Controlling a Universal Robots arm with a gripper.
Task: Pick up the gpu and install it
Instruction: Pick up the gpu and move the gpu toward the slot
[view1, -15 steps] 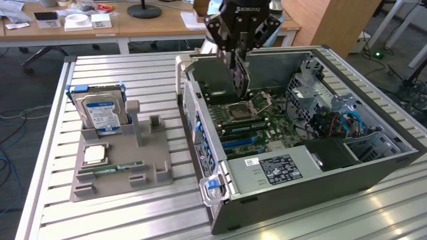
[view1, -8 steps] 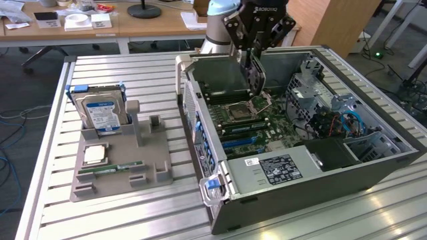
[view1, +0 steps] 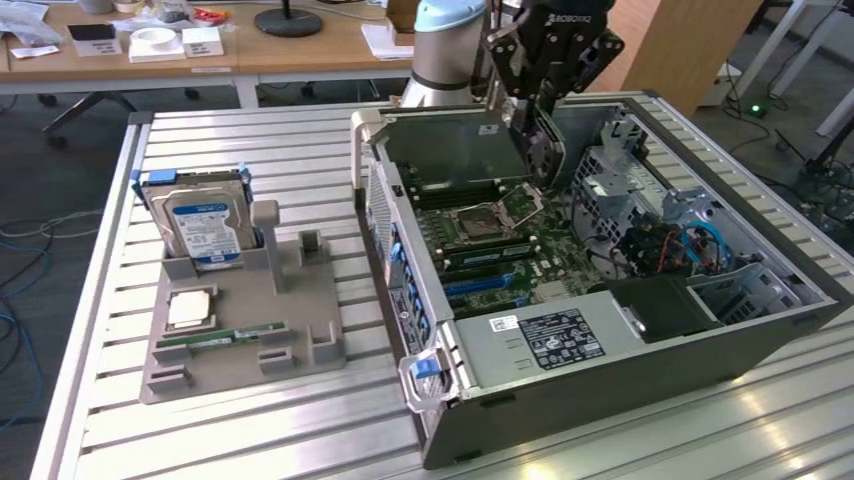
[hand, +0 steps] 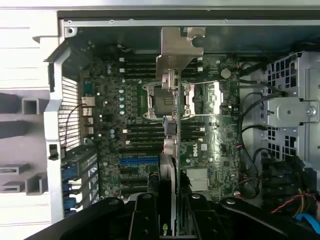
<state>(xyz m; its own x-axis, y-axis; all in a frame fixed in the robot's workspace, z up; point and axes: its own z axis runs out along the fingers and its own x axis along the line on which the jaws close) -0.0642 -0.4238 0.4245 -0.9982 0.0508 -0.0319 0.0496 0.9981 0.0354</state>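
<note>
— Closest in, on the wrist view, sit the dark fingers (hand: 145, 216) of the hand (hand: 175, 220), clamped on the two flat faces of the gpu (hand: 176, 131). So it is held, not lying anywhere.

— Where is it against the socket (hand: 156, 100)?

— Right over it, seen edge-on, with the pale bracket (hand: 176, 50) at the end beyond the socket, away from the fingers. From the exterior view the card hangs upright inside the case (view1: 747, 330), above the board (view1: 521, 270). It looks apart from the board, though I cannot be sure of its lower edge.

— How do you reckon it handles?

— Light and stiff, I'd judge: a thin card that won't sag from a grip at one part. Fragile, though. A couple of small parts stick out from its face, and I take the contact edge to be the one turned to the board, so a knock near the socket or a twist in the grip could do harm.

— Slippery?

— Smooth enough to slide if the pinch is weak, I'd guess. The best hold, to my mind, is what shows here: both faces, well clear of the contacts and the bracket.

— Anything else by the socket?

— Memory slots (hand: 142, 131) either side of it. The table (view1: 267, 420) lies well off, outside the case.
</note>
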